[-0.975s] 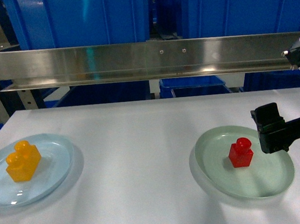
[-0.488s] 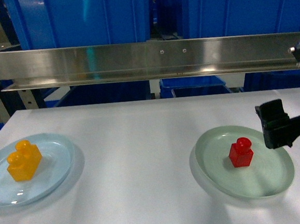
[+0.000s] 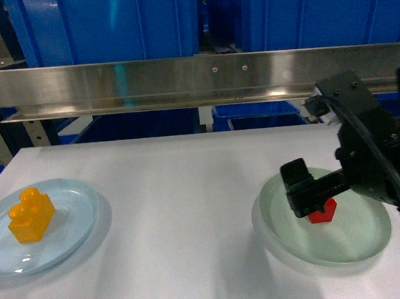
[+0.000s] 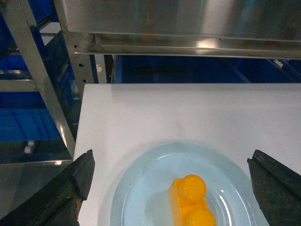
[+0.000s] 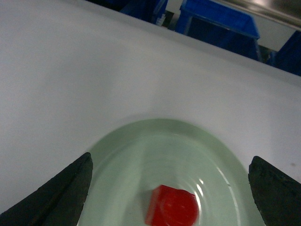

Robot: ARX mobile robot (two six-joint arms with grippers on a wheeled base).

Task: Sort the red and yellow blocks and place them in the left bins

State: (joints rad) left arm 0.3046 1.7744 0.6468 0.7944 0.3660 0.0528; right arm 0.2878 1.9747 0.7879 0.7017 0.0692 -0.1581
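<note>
Red block (image 3: 323, 211) seated on green plate (image 3: 353, 245), near its centre — right gripper (image 5: 169, 188) spread wide directly above, nothing pinched. Block judged light, rigid, glossy (slip likely); flat side faces to be gripped, stud avoided. Left gripper (image 4: 171, 188) likewise spread.

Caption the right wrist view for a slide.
Open right gripper above red block on green plate.

No text or labels can be read.
</note>
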